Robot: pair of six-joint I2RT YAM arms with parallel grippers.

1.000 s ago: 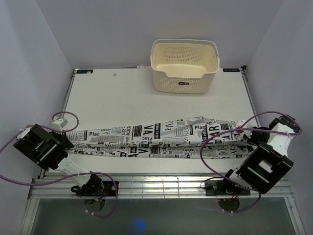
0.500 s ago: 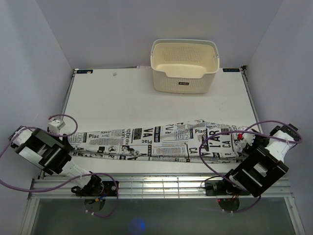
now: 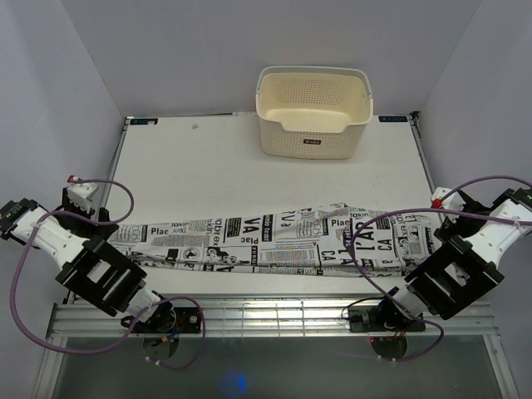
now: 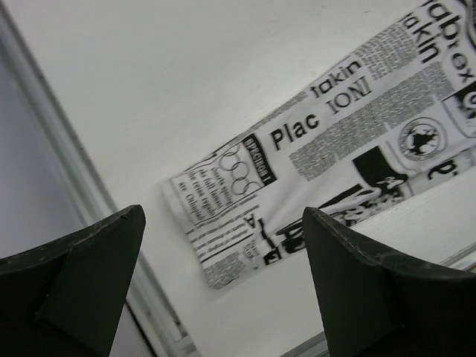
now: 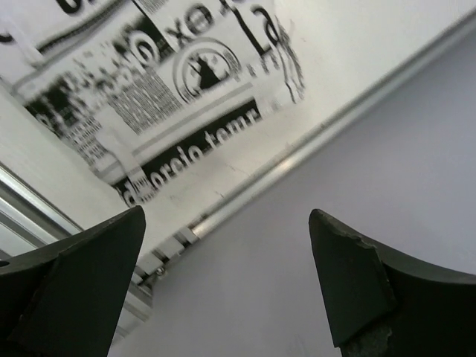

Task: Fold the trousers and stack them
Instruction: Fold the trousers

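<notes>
Across the lower middle of the overhead view the trousers [image 3: 274,241] lie flat on the white table [image 3: 208,158] as one long narrow band. The band runs from close by the left rim almost to the tabletop's right rim, with the left end tapering and the right end broader. Their black print of newspaper text and pictures faces up along the whole length. At the left of that view the left gripper [image 3: 81,195] hangs near the table's left rim, just beyond the cloth's narrow end and apart from it. At the right, the right gripper [image 3: 449,204] sits just past the broad end, out by the table's right rim. Both sets of jaws stand wide apart with nothing between them (each wrist camera shows its two dark fingers [image 4: 82,260] at the bottom corners of the frame, with only cloth, table or wall beyond the gap). In the left wrist view the narrow end of the trousers fills the middle and upper right of the frame, its squared edge toward the lower left. In the right wrist view the broad end lies in the upper left, blurred, with the table's metal edge slanting across the frame and grey wall at the lower right. A cream perforated basket [image 3: 314,112] stands at the upper centre of the overhead view, well apart from the cloth. A purple cable [image 3: 366,249] from the right arm loops in front of the broad end.
</notes>
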